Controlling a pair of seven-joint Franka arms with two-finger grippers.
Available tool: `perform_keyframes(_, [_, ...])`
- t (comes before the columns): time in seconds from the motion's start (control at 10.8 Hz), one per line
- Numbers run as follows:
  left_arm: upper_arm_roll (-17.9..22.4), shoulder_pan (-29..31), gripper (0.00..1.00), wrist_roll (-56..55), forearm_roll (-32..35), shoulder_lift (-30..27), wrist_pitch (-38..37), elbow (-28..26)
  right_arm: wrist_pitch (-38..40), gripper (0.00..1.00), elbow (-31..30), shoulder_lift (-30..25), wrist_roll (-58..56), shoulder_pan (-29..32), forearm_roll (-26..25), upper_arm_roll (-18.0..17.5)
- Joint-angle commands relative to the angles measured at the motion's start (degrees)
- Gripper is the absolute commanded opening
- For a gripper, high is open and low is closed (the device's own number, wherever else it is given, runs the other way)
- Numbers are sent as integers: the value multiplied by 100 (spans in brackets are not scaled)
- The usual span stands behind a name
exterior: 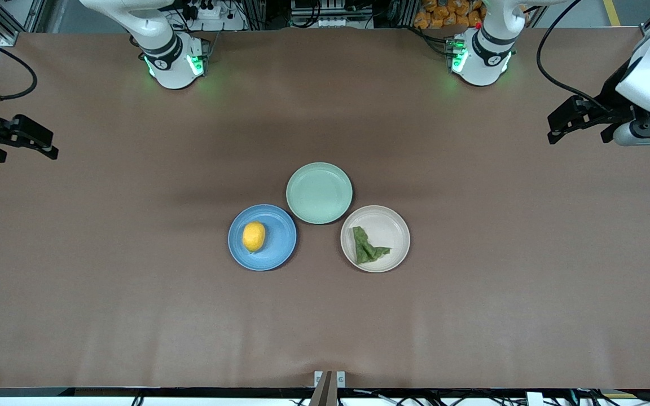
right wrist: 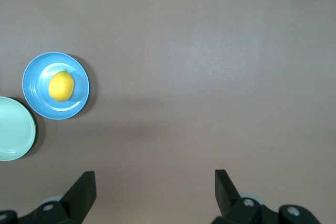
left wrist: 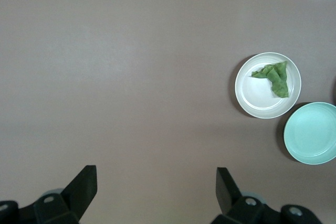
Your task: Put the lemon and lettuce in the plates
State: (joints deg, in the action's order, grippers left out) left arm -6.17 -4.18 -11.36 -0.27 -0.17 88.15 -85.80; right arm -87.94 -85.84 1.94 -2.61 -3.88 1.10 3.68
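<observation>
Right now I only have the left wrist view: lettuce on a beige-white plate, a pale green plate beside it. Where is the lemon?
Observer: The lemon lies on the blue plate, which sits toward the right arm's end of the table, beside the pale green plate.
Operator: Is anything on the pale green plate? I see only part of it.
Observer: Nothing lies on it.
Operator: Where are the two pincers?
Observer: The left pincer hangs over bare table at the left arm's end, open and holding nothing.
Operator: And the right?
Observer: The right pincer is open too, over bare table at the right arm's end; the lettuce rests on the beige-white plate untouched.
</observation>
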Motion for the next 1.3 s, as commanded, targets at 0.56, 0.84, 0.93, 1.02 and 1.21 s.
perform_keyframes(0.56, [-16,23,100,160,45,61,-44,151,242,100,94,105,-29,141,48,-43])
perform_keyframes(0.84, [-16,23,100,178,71,9,-52,160,242,100,102,105,6,141,48,-43])
perform_keyframes(0.93, [-16,23,100,326,71,0,-78,151,242,100,102,105,6,133,57,-43])
perform_keyframes(1.02, [-16,23,100,458,63,-9,-87,151,242,100,111,105,6,133,48,-34])
perform_keyframes(1.21, [-25,23,100,468,71,-9,-96,151,224,100,120,105,6,141,48,-34])
